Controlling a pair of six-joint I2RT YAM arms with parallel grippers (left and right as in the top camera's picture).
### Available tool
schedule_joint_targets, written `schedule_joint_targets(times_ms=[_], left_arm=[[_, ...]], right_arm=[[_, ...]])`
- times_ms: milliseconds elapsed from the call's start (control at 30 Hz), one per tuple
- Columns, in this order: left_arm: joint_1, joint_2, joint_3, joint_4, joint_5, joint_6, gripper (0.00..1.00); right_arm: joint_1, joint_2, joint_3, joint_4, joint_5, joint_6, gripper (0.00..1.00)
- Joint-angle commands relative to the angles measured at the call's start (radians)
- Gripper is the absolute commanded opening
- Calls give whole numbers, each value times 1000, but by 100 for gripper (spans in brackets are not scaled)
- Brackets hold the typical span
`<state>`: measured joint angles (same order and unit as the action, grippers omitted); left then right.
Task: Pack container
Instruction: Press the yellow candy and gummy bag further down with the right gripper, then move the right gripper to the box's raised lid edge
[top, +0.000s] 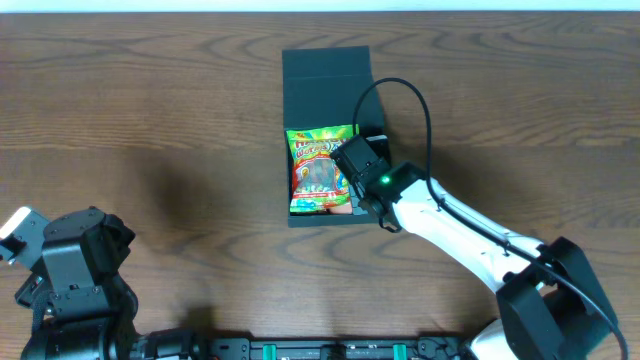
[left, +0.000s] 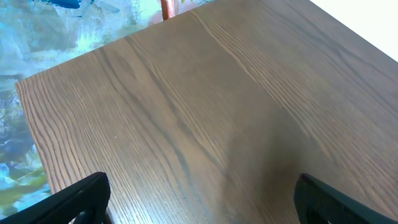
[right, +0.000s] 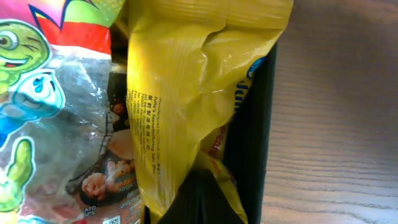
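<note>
The container (top: 325, 80), a dark square box with its flap lid open towards the far side, lies at the table's middle. A green and red gummy packet (top: 318, 170) fills its left part and shows in the right wrist view as a clear cartoon bag (right: 37, 93). My right gripper (right: 205, 202) is shut and pushed into a yellow packet (right: 186, 81) that stands crumpled against the box's dark right wall (right: 249, 143). Whether it pinches the film I cannot tell. A brown snack packet (right: 106, 180) lies beneath. My left gripper (left: 205, 202) stands open over bare wood.
The left arm (top: 75, 275) rests at the near left corner, far from the box. The right arm (top: 450, 225) reaches in diagonally from the near right. The table's left edge (left: 28, 124) shows in the left wrist view.
</note>
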<state>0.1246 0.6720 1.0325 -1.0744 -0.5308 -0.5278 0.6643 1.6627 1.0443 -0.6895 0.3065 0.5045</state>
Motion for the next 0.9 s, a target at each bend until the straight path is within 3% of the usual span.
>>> schedule_joint_targets(times_ms=[0, 500, 567, 667, 700, 800, 867], left_arm=[[7, -1, 10, -3, -11, -11, 95], [7, -1, 10, -3, -11, -11, 95], [7, -1, 10, -3, -11, -11, 95], [7, -1, 10, -3, -11, -11, 95], [7, -1, 10, -3, -11, -11, 95], [7, -1, 10, -3, -11, -11, 95], [7, -1, 10, -3, -11, -11, 95]], right_arm=[[13, 21, -13, 17, -51, 22, 1], [-11, -14, 187, -59, 239, -97, 2], [-35, -14, 203, -59, 254, -111, 6], [-89, -34, 228, -65, 166, -111, 11], [-114, -63, 241, -66, 85, -110, 19], [-186, -168, 259, -61, -64, -101, 5], [-256, -246, 259, -68, -117, -85, 4]])
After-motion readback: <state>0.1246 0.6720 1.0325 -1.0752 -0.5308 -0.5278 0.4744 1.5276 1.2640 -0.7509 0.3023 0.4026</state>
